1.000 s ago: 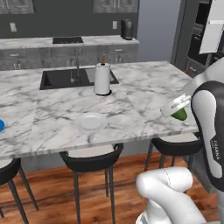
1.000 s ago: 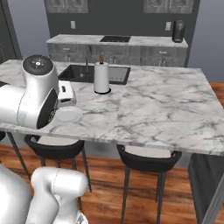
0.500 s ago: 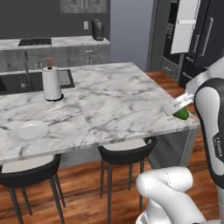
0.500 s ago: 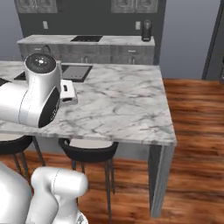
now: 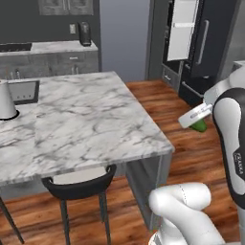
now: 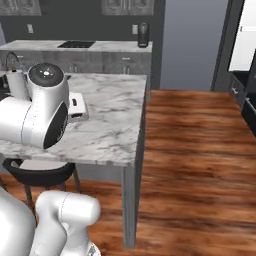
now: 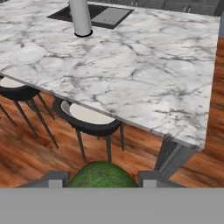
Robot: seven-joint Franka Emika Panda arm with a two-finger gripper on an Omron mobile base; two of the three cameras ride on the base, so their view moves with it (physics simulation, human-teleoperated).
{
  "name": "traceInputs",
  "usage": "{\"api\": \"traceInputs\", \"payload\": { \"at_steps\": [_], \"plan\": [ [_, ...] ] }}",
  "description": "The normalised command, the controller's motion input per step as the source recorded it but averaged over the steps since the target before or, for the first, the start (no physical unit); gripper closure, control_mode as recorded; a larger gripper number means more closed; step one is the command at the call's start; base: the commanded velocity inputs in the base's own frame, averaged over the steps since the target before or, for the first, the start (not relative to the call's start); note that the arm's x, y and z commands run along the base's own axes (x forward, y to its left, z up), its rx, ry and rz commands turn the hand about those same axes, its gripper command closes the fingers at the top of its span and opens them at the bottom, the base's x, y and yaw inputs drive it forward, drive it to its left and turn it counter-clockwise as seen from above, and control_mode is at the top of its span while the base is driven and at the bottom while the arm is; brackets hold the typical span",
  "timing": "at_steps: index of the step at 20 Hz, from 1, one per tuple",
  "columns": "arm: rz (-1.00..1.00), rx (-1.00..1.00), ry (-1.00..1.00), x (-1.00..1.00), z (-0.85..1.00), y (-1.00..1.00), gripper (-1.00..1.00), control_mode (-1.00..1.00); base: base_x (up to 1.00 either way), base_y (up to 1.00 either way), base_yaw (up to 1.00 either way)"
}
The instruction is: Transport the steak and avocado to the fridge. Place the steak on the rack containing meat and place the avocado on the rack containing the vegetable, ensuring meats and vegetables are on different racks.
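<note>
My gripper [image 7: 103,181] is shut on the avocado [image 7: 101,174], a dark green oval that bulges up between the two finger tips. From the left base view the avocado [image 5: 199,126] hangs under the gripper [image 5: 196,120] at mid-height, off the right end of the island and over the wooden floor. The fridge [image 5: 210,43] stands at the back right, black-sided, with its white-binned door [image 5: 184,28] swung open; its edge also appears as the fridge [image 6: 244,40] in the right base view. The steak, the racks, the meats and the vegetable are out of view.
A marble island [image 5: 86,124] stretches to the left with a sink [image 5: 23,91], a paper towel roll [image 5: 5,99] and a white plate [image 7: 28,54]. Black stools [image 5: 79,184] stand along its near edge. Wooden floor [image 6: 195,150] lies between island and fridge.
The whole picture has swung to the right as the base turns; the island slid left and the fridge came into view. The avocado stays in the gripper.
</note>
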Motion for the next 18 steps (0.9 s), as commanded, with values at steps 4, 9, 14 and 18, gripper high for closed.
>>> {"api": "traceInputs", "payload": {
  "at_steps": [4,9,14,18],
  "plan": [
    [0.0,0.0,0.0,0.0,0.0,0.0,1.0,1.0,0.76,-1.0,0.0],
    [0.0,0.0,0.0,0.0,0.0,0.0,1.0,1.0,0.89,-1.0,0.0],
    [0.0,0.0,0.0,0.0,0.0,0.0,1.0,1.0,0.9,-1.0,0.0],
    [0.0,0.0,0.0,0.0,0.0,0.0,1.0,1.0,1.0,-1.0,0.0]
  ]
}}
